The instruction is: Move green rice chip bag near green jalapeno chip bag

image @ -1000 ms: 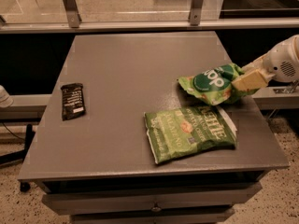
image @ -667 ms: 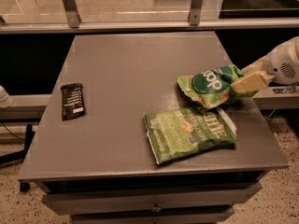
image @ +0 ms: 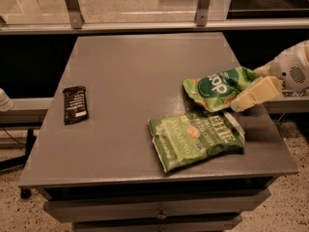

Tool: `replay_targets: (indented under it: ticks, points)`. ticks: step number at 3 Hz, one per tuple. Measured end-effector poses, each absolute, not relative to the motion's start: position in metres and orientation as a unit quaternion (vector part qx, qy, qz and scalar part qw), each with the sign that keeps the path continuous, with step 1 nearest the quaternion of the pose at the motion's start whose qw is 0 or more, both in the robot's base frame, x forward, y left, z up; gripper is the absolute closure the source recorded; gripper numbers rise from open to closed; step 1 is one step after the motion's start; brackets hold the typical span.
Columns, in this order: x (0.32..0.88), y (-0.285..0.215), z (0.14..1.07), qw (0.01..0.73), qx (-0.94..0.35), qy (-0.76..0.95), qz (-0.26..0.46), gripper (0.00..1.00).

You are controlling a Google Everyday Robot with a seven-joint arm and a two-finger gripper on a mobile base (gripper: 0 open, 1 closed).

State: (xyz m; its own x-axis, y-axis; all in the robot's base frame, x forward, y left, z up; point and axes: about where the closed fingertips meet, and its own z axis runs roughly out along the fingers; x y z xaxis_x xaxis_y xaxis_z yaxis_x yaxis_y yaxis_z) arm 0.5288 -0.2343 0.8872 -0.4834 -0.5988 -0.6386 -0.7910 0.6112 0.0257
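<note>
The green rice chip bag (image: pixel 218 87), small and puffy with a dark round logo, lies at the right side of the grey table (image: pixel 140 76). My gripper (image: pixel 245 92) reaches in from the right edge. Its cream fingers (image: pixel 254 94) are open at the bag's right end, one in front and one behind. The green jalapeno chip bag (image: pixel 195 138), flat with white "Kettle" lettering, lies just in front of the rice bag near the table's front right. The two bags are almost touching.
A black snack bar (image: pixel 75 104) lies near the table's left edge. A metal railing (image: pixel 145 25) runs along the far side. Drawers (image: pixel 154 209) sit under the table front. The robot's white arm (image: pixel 293 70) hangs past the right edge.
The rice chip bag and gripper have barely shifted, settling slightly lower and toward the jalapeno bag. Nothing else has moved.
</note>
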Motion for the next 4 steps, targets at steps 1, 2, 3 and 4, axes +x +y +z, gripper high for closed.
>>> replay_targets:
  ticks: [1, 2, 3, 4]
  points:
    - [0.517, -0.228, 0.901, 0.301, -0.410, 0.842, 0.180, 0.00]
    - [0.520, -0.251, 0.923, 0.327, -0.436, 0.825, 0.149, 0.00]
    - [0.525, -0.284, 0.946, 0.365, -0.483, 0.786, 0.122, 0.00]
    - [0.521, -0.328, 0.959, 0.399, -0.521, 0.744, 0.122, 0.00]
